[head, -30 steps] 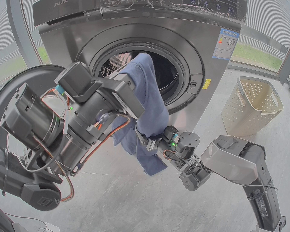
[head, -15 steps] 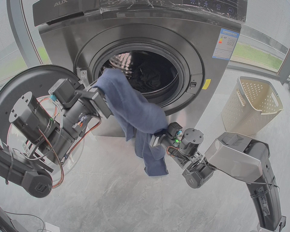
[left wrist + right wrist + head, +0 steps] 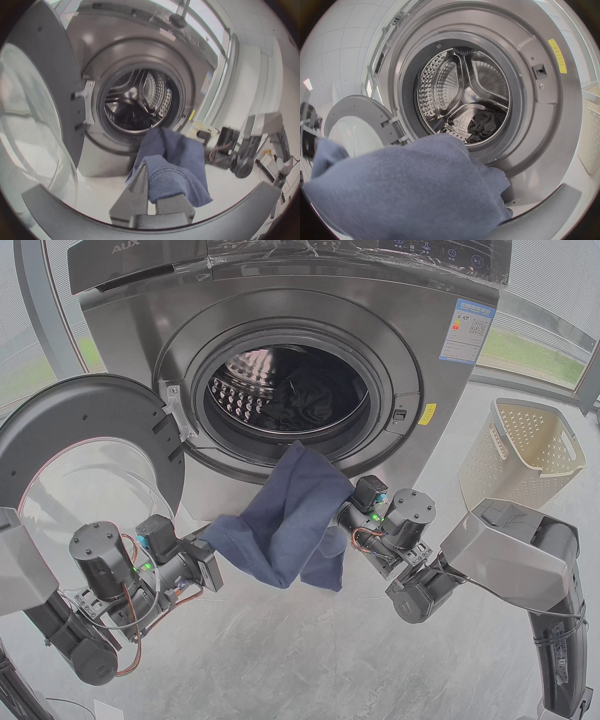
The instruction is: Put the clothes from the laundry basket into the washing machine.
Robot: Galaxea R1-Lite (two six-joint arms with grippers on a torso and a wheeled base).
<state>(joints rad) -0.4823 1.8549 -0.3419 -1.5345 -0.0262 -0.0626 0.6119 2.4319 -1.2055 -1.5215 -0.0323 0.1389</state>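
A blue garment (image 3: 287, 521) hangs stretched between my two grippers in front of the washing machine (image 3: 400, 334). My left gripper (image 3: 209, 546) sits low at the left, shut on one bunched end of the garment (image 3: 165, 182). My right gripper (image 3: 337, 496) is just below the drum opening (image 3: 287, 396). It is wrapped in the cloth, which rises to a peak at its tip and hangs from there. In the right wrist view the garment (image 3: 409, 187) covers the near part. Dark clothes (image 3: 306, 396) lie inside the drum.
The round door (image 3: 81, 427) stands swung open to the left, beside my left arm. A cream laundry basket (image 3: 525, 459) stands on the floor to the right of the machine. Bare grey floor lies in front.
My left gripper dropped from the drum opening down to the lower left, pulling its end of the garment with it. The right gripper rose slightly up and right toward the machine.
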